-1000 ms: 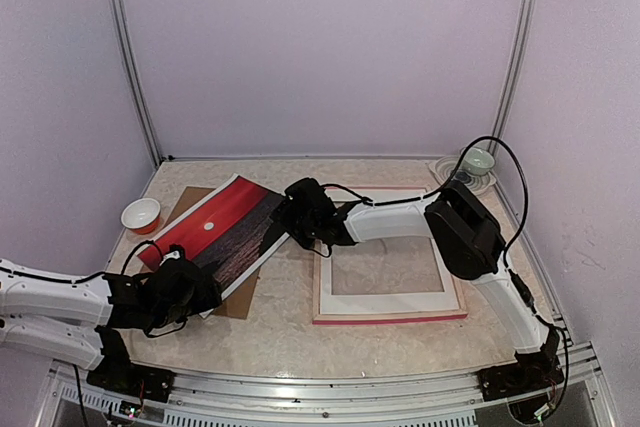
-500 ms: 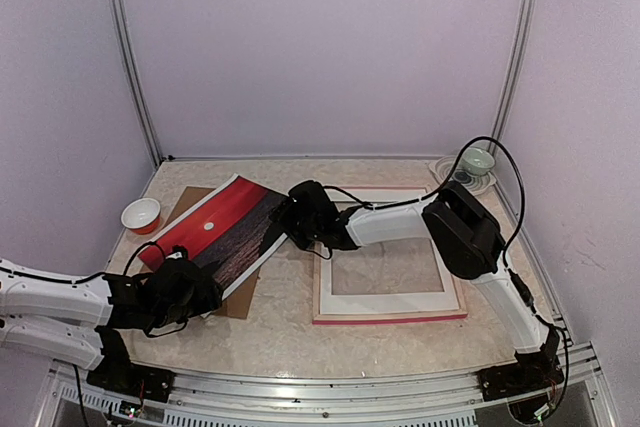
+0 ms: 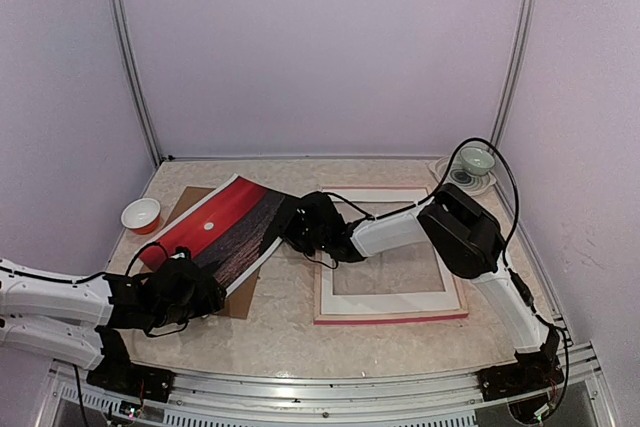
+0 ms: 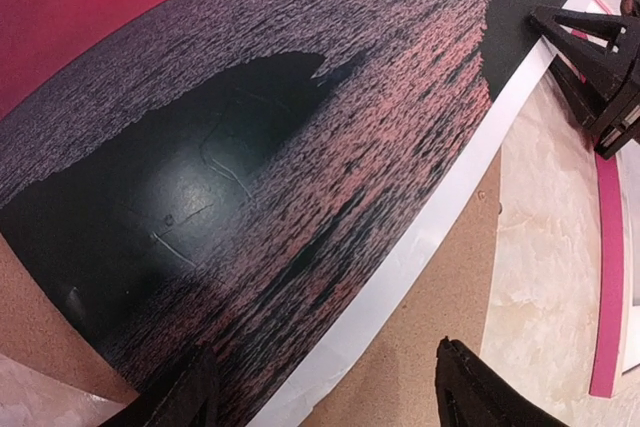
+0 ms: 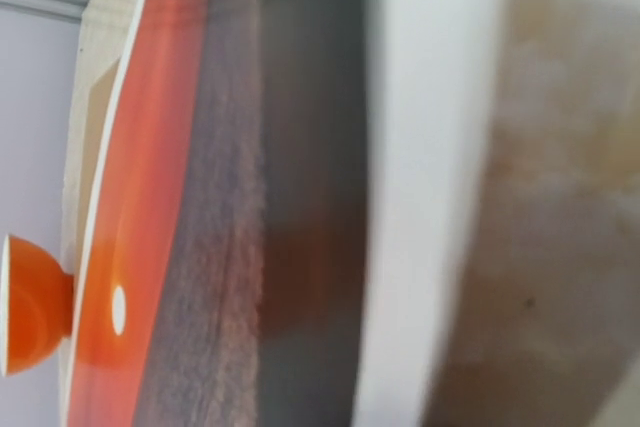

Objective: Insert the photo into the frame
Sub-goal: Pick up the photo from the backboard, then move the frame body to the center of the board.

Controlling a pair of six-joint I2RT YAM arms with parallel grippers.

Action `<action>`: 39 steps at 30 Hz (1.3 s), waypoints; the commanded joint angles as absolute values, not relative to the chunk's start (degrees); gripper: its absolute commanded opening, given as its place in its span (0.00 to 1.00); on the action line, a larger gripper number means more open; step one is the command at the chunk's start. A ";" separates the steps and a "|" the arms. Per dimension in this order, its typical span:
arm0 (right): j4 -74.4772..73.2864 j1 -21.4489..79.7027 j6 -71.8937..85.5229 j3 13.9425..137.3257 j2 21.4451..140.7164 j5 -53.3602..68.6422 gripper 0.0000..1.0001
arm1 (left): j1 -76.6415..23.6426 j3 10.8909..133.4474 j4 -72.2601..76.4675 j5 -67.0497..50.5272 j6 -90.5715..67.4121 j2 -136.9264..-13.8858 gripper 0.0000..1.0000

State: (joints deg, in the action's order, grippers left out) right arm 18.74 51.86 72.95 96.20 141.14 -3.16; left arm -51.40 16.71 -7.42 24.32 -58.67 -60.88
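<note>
The photo [image 3: 215, 222], a red sunset over dark sea, lies tilted on the left of the table on a brown backing board [image 3: 240, 302]. It bulges upward in the left wrist view [image 4: 300, 147]. My left gripper [image 3: 205, 287] is open at the photo's near edge, its black fingertips [image 4: 480, 387] standing either side of the white border. My right gripper [image 3: 290, 219] is closing on the photo's right corner, with one finger [image 4: 590, 32] lying over the border. The right wrist view shows the blurred photo [image 5: 200, 247]. The pink frame [image 3: 390, 315] lies to the right.
A white mat [image 3: 390, 299] with a window sits in the frame. An orange bowl [image 3: 141, 214] stands at the far left beside the photo. At the back right corner a green cup [image 3: 477, 161] rests on a small plate. Purple walls enclose the table.
My right gripper has stayed at the photo's right corner and is closing there. The left arm and the frame have stayed where they were.
</note>
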 commanded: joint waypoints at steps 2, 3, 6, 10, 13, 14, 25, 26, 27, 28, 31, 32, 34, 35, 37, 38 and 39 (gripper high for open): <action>22.36 50.76 65.26 92.46 139.05 -0.58 0.08 | -51.31 18.11 -9.46 24.42 -57.76 -58.88 0.77; 23.44 50.64 64.25 91.58 138.42 -0.20 0.04 | -51.33 18.37 -9.89 24.55 -57.80 -58.47 0.77; 26.62 50.07 61.49 88.91 136.14 1.73 0.00 | -51.50 19.25 -11.48 24.91 -57.75 -57.33 0.79; 30.93 49.13 57.17 85.60 132.05 5.22 0.00 | -51.68 20.24 -13.43 25.91 -57.80 -55.36 0.83; 34.23 48.49 54.43 83.38 128.50 8.36 0.00 | -51.72 20.90 -14.82 26.35 -57.84 -53.66 0.85; 35.09 48.30 53.35 82.91 127.27 9.35 0.00 | -51.76 21.18 -15.18 26.44 -57.85 -53.30 0.85; 36.93 44.19 44.45 76.45 112.99 19.26 0.00 | -53.38 23.26 -17.19 27.18 -57.73 -49.59 0.90; 36.65 43.67 43.30 75.24 110.64 19.28 0.00 | -53.77 23.39 -17.17 27.28 -57.71 -49.57 0.91; 36.05 43.13 42.24 74.10 108.81 19.07 0.00 | -54.13 23.59 -17.19 27.33 -57.78 -49.66 0.92; 35.37 42.61 41.25 72.80 106.86 18.79 0.00 | -54.52 23.90 -17.11 27.30 -57.73 -49.87 0.93; 33.28 40.70 39.32 68.99 100.93 18.07 0.00 | -55.76 25.78 -17.19 28.12 -57.06 -51.81 0.94; 32.83 40.09 38.65 67.46 98.56 17.76 0.00 | -56.06 26.81 -17.64 28.66 -56.70 -52.70 0.95; 31.73 38.90 36.90 64.58 93.61 16.51 0.00 | -56.68 29.25 -18.13 29.64 -55.74 -56.02 0.96; 30.93 38.35 35.64 62.84 90.92 15.58 0.00 | -57.05 30.69 -18.15 29.92 -55.06 -57.25 0.98; 29.10 37.54 32.78 60.60 85.72 13.77 0.00 | -57.52 33.44 -17.57 29.77 -53.48 -60.93 0.99; 27.88 37.19 31.08 59.65 82.99 12.80 0.00 | -57.67 34.93 -17.08 29.48 -52.67 -62.94 0.99; 26.61 36.85 29.52 58.93 80.49 11.95 0.00 | -57.90 36.48 -16.71 29.26 -51.95 -64.52 0.99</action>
